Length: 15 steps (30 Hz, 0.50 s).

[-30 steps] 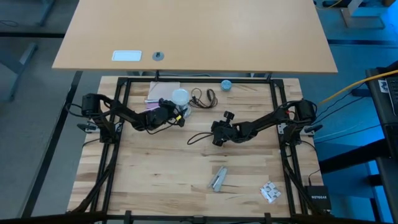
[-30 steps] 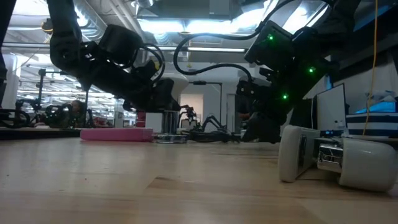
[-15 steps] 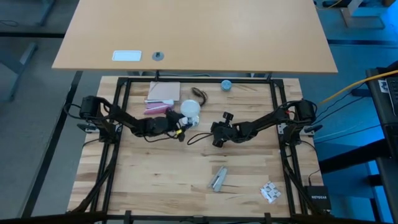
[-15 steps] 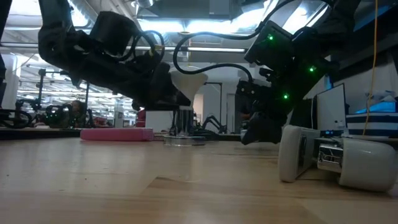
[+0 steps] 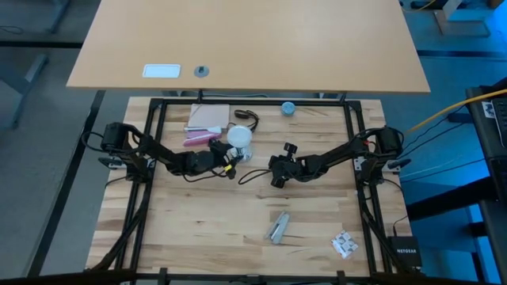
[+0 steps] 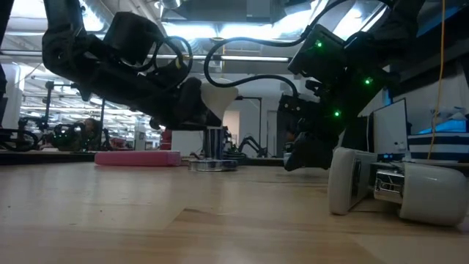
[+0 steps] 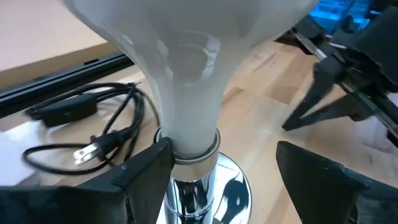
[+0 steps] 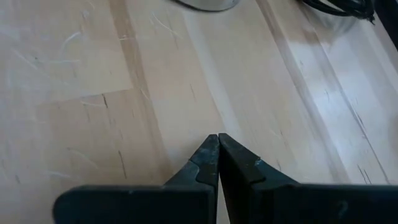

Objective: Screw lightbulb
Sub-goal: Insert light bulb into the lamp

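Observation:
The frosted-white lightbulb [image 5: 240, 136] stands upright, neck down, in the silvery socket [image 7: 200, 186], which rests by its round base on the wooden table [image 5: 238, 214]. It also shows in the low view [image 6: 220, 95]. My left gripper [image 7: 224, 155] is open, level at the height of the bulb's neck, with one finger on either side of it. My right gripper [image 8: 217, 146] is shut and empty, low over bare wood to the right of the socket [image 5: 275, 170]. The socket's black cord [image 5: 247, 119] lies coiled behind the bulb. My left gripper comes in level from the table's left. One finger [image 7: 149, 165] lies against the metal collar [image 7: 186, 154] where the bulb's neck meets the socket. The other finger [image 7: 311, 174] stands well apart. The bulb stays upright in the socket on the table.
A pink block [image 5: 200, 139] and a pale booklet [image 5: 207, 116] lie left of the bulb. A blue-grey cap [image 5: 288, 108] sits at the far edge. A metal piece [image 5: 277, 227] and a white packet [image 5: 343, 244] lie near the front; bare wood lies between.
My left gripper has gone toward the table's near edge. The socket with the bulb has slid along the table the same way, staying upright, and the cord's coil has drawn in behind it. The bulb now shows in the low view.

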Motion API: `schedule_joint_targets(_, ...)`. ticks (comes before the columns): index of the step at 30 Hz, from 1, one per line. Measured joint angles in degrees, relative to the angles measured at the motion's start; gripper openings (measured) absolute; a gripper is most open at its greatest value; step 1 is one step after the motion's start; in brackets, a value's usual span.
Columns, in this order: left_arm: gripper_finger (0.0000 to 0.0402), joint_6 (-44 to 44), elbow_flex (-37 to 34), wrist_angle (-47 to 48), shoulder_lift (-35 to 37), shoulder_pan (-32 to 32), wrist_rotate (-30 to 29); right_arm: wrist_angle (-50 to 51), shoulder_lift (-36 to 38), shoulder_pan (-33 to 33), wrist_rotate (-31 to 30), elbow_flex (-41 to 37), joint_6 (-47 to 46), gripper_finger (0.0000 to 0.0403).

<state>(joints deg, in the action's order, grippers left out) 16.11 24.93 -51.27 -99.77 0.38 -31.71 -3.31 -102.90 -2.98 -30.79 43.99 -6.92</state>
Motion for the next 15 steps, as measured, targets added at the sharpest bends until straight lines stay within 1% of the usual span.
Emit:
schedule_joint_targets(5, 0.0278, -0.3, 0.0, 0.8, 0.0, -0.6, -0.7, 0.0, 0.0, 0.0, 0.0, 0.0, 0.0, 0.0014)
schedule_joint_targets(9, 0.0278, 1.2, -0.2, -1.9, -0.1, -2.8, -0.7, -1.3, 0.0, 0.0, -0.6, 0.0, 0.3, 0.0014)
schedule_joint_targets(11, 0.0275, -1.4, -0.1, -1.5, -0.2, -3.3, -0.4, -4.4, 0.0, 0.0, -0.6, 0.0, 3.8, 0.0014)
schedule_joint_targets(12, 0.0272, -1.5, -0.1, -1.1, -0.1, -3.5, 0.2, -6.3, 0.0, 0.0, -0.3, 0.0, 7.0, 0.0014)
schedule_joint_targets(15, 0.0263, -0.9, -0.1, -2.0, 0.0, -3.7, 6.7, -12.2, 0.0, 0.0, 3.3, 0.0, 17.4, 0.0014)
